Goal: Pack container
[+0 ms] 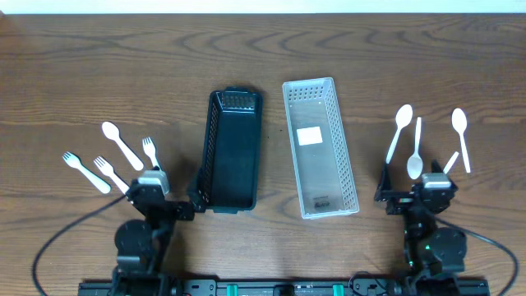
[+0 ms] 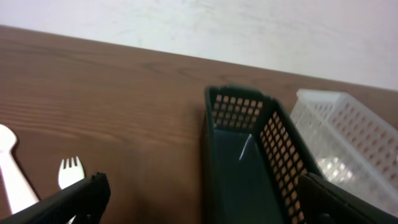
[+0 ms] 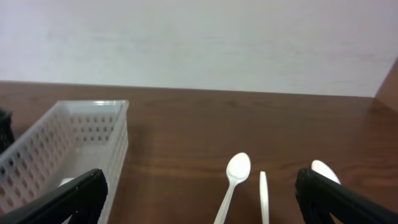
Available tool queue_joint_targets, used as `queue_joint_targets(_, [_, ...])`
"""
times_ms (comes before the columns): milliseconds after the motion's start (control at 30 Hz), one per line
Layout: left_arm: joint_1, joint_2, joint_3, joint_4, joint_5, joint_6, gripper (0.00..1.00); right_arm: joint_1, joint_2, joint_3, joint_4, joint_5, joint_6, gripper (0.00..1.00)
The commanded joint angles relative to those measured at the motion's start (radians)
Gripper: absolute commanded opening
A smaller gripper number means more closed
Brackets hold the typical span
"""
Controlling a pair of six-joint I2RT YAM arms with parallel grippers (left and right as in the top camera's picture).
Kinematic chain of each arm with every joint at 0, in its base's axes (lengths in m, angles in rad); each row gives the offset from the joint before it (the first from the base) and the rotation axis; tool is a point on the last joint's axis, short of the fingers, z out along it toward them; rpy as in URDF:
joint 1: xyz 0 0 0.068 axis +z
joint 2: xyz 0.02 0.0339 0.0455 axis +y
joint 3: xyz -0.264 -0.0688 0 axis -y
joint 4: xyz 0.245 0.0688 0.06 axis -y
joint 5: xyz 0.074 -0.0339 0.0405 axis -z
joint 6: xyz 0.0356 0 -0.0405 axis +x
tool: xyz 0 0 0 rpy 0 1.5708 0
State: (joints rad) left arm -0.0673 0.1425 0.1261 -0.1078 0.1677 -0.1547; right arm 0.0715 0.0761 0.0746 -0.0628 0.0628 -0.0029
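Left gripper point(image 2: 202, 186) jaws spread wide, holding nothing, at the near-left corner of the black perforated plastic basket point(image 1: 233, 152). Right gripper point(image 3: 200, 180) also released. White perforated plastic basket point(image 1: 320, 148) sits just right of the black one. White plastic forks point(image 1: 150, 153) lie to its left, white plastic spoons point(image 1: 401, 123) well to its right.

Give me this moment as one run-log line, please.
phase: pre-grasp | left gripper: open, empty | right gripper: open, empty | black basket, white basket: no cutlery inside | forks, spoons: on table

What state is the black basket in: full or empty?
Empty: overhead, the black basket shows only bare floor; the forks lie outside it on the table.
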Motion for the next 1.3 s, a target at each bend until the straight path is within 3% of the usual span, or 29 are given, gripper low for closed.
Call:
queue_joint_targets(0, [-0.001,0.142,0.174,-0.008,-0.058,-0.050,0.98,-0.021,0.123,0.135,0.006,0.016,0.047,0.99])
queue_joint_targets(200, [0.006,0.544,0.537,-0.208,-0.056,-0.049,0.98,-0.044,0.546,0.461,-0.117,-0.047,0.047,0.99])
queue_joint_targets(433, [0.006,1.013,1.033,-0.698,-0.056,0.000,0.98,-0.049,1.061,0.985,-0.547,-0.079,0.047,0.99])
queue_joint_targets(533, [0.006,1.144,1.141,-0.806,-0.056,0.072,0.98,-0.049,1.218,1.134,-0.680,-0.065,0.047,0.99])
queue_joint_targets(667, [0.006,1.239,1.147,-0.820,-0.056,0.072,0.98,-0.048,1.340,1.173,-0.706,-0.091,0.047,0.99])
queue_joint_targets(700, [0.006,1.257,1.147,-0.824,-0.057,0.072,0.98,-0.048,1.359,1.173,-0.711,-0.095,0.047,0.88])
queue_joint_targets(733, [0.006,1.277,1.146,-0.827,-0.057,0.072,0.99,-0.048,1.380,1.173,-0.718,-0.096,0.047,0.67])
queue_joint_targets(767, [0.006,1.295,1.146,-0.830,-0.057,0.072,0.91,-0.048,1.401,1.173,-0.726,-0.096,0.047,0.55])
queue_joint_targets(833, [0.006,1.330,1.146,-0.831,-0.057,0.072,0.66,-0.048,1.433,1.173,-0.739,-0.096,0.047,0.34])
queue_joint_targets(1000, [0.006,1.430,1.146,-0.825,-0.078,0.072,0.27,-0.046,1.496,1.173,-0.761,-0.097,0.051,0.02])
queue_joint_targets(1100, [0.006,1.496,1.146,-0.822,-0.121,0.071,0.06,-0.044,1.524,1.173,-0.764,-0.097,0.051,0.01])
queue_joint_targets(1267, [0.006,1.607,1.146,-0.805,-0.127,0.071,0.06,-0.031,1.568,1.173,-0.773,-0.098,0.051,0.01])
